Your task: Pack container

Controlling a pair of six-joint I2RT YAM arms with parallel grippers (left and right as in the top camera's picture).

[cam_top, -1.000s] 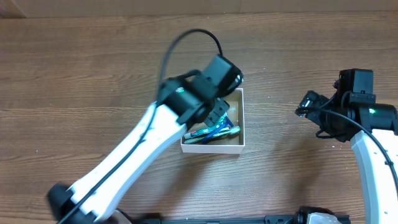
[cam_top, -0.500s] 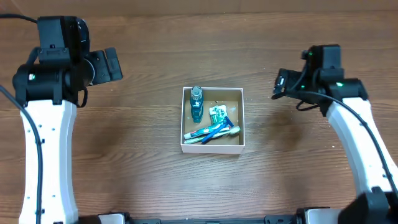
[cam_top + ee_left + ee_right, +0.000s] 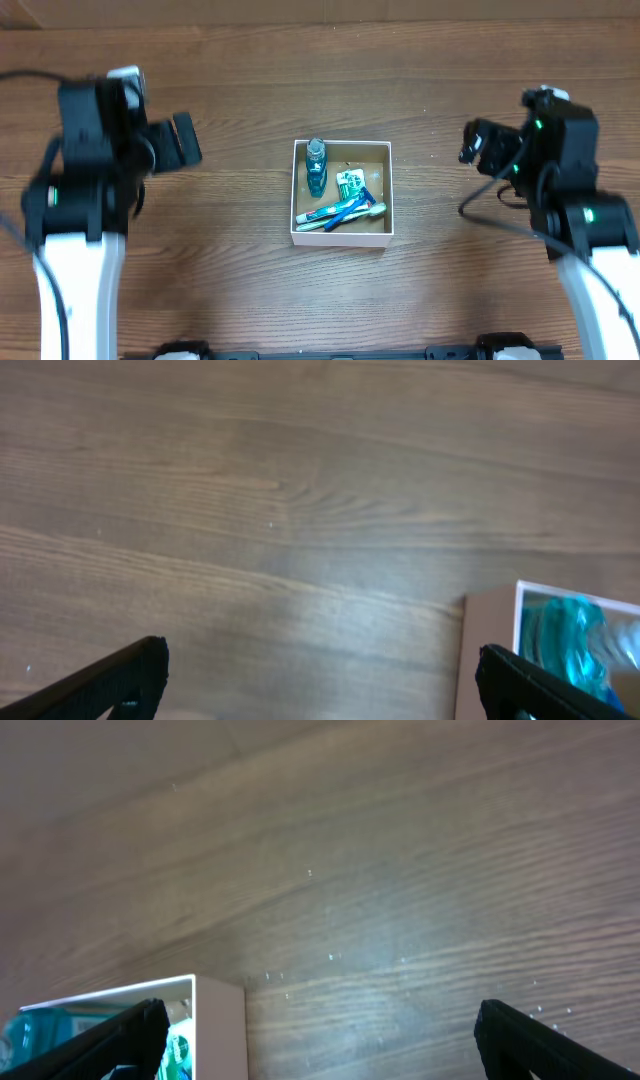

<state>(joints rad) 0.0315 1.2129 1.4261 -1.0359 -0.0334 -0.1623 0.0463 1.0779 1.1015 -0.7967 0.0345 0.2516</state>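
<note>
The container [image 3: 390, 190], a shallow white-walled box with a brown floor, sits mid-table. Inside lie a teal bottle [image 3: 316, 166], a green-white packet [image 3: 349, 183] and blue and white toothbrushes [image 3: 342, 211]. My left gripper [image 3: 185, 140] is open and empty, well left of the box. My right gripper [image 3: 475, 142] is open and empty, to the box's right. The left wrist view [image 3: 320, 685] shows the box's corner [image 3: 490, 650] and the bottle [image 3: 575, 640]. The right wrist view [image 3: 315, 1040] shows the box's wall [image 3: 220, 1020].
The wooden table [image 3: 320, 80] spreads around the box. No other loose objects show on it.
The left arm, which was over the box one second ago, has withdrawn to the far left. The bottle now lies in the box. The right arm shifted slightly.
</note>
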